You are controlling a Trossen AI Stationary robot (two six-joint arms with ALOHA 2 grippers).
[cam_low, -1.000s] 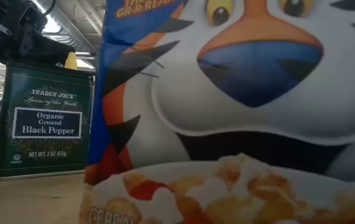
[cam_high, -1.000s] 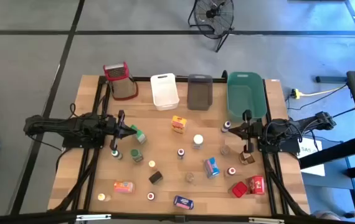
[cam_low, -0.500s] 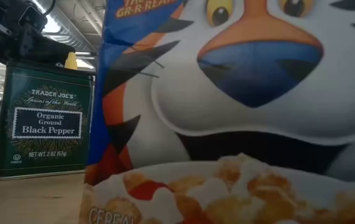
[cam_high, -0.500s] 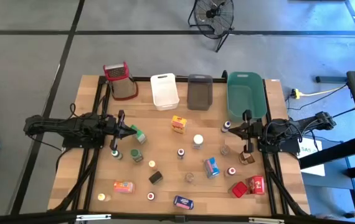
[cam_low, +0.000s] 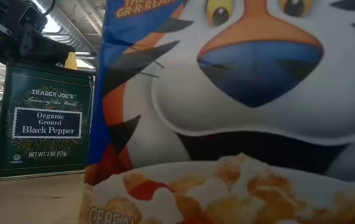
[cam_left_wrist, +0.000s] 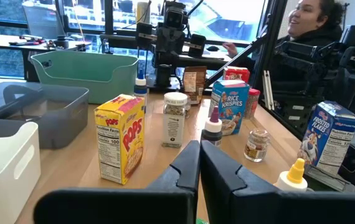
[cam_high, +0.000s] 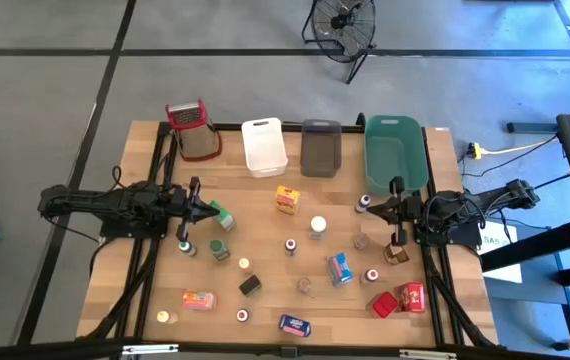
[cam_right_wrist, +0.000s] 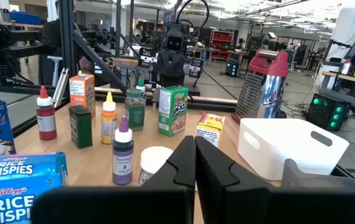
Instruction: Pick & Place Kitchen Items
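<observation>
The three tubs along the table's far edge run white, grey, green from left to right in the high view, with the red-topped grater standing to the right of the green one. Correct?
Not quite. The high view shows the grater left of the white tub, not right of the green tub. The order white, grey tub, green is right.

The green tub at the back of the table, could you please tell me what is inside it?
The green tub looks empty from above: only its bare floor shows. In the left wrist view its near wall hides the bottom.
</observation>
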